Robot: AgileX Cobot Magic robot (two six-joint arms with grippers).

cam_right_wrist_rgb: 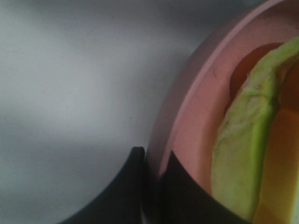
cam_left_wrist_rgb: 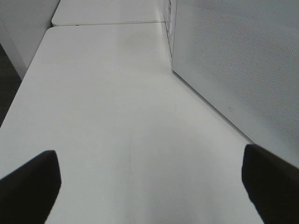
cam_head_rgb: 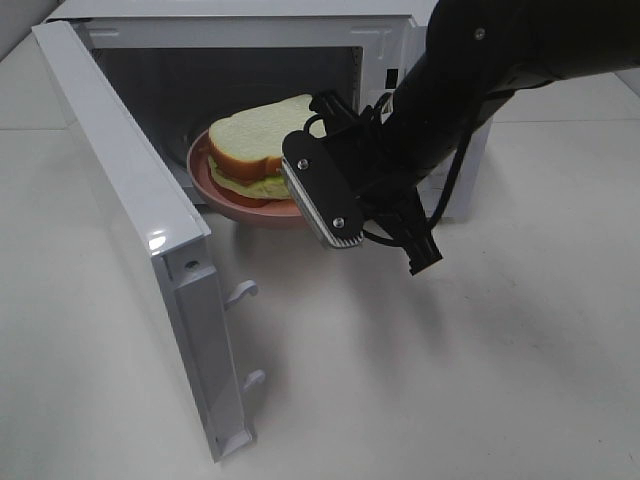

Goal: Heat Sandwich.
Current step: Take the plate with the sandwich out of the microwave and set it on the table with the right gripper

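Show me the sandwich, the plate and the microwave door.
sandwich (cam_head_rgb: pixel 262 132), exterior high view, top bread slice
plate (cam_right_wrist_rgb: pixel 194 116), right wrist view, pink rim
microwave door (cam_head_rgb: pixel 125 180), exterior high view, inner face

The mouth of the white box-shaped microwave oven is filled by the round pink plate bearing the white-bread sandwich and by the black right arm. The left side is walled off by the swung-open white door. Bare white table lies in front.

Sandwich at the microwave's mouth

We see the sandwich on the plate, inside the microwave, behind its open door.
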